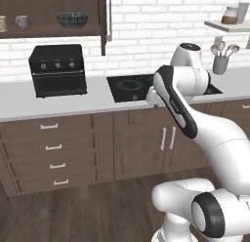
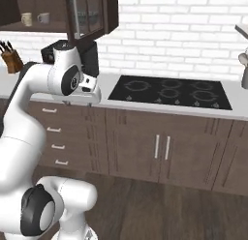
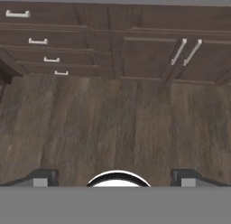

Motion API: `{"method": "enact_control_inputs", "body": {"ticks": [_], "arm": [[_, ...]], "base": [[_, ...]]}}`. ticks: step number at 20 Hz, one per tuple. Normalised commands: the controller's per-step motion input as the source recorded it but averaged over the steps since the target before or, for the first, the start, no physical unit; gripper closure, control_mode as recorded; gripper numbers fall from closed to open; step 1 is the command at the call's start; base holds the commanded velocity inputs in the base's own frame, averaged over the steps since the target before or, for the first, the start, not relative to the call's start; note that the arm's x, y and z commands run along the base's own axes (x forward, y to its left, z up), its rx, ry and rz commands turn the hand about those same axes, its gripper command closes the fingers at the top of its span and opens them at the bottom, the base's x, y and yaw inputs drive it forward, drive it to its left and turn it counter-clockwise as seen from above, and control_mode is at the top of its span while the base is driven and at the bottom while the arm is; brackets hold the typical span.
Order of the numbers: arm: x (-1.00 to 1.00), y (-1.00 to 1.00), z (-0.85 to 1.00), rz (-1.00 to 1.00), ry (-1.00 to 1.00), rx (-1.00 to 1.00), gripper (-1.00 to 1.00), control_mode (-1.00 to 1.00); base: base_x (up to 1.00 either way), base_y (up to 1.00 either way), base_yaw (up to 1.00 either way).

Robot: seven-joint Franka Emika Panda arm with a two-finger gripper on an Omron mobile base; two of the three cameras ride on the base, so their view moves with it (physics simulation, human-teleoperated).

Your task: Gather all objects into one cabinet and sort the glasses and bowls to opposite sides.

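The arm [image 1: 195, 114] is glossy white, built of rounded, tubular links. Dark, near-black bands mark its joints: a long black strip with faint pale lettering runs along one link in the left base view, and black rings circle the big rounded joints low down. Its base [image 2: 53, 205] is a bulbous white shell. Two small dark fingertips [image 3: 43, 177] with paler grey square pads belong to the gripper [image 3: 115, 178].

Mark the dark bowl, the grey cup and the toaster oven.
dark bowl [image 1: 72, 19], left base view, its ribbed side.
grey cup [image 1: 21, 22], left base view, its wall.
toaster oven [image 1: 57, 70], left base view, its front.
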Motion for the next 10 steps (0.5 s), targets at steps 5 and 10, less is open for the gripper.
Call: {"method": "enact_control_inputs", "body": {"ticks": [5, 10], "arm": [[0.00, 0.00, 0.00, 0.00, 0.00, 0.00, -1.00, 1.00], [0.00, 0.00, 0.00, 0.00, 0.00, 0.00, -1.00, 1.00]], "base": [[0.15, -0.78, 0.00], [0.71, -0.72, 0.00]]}}
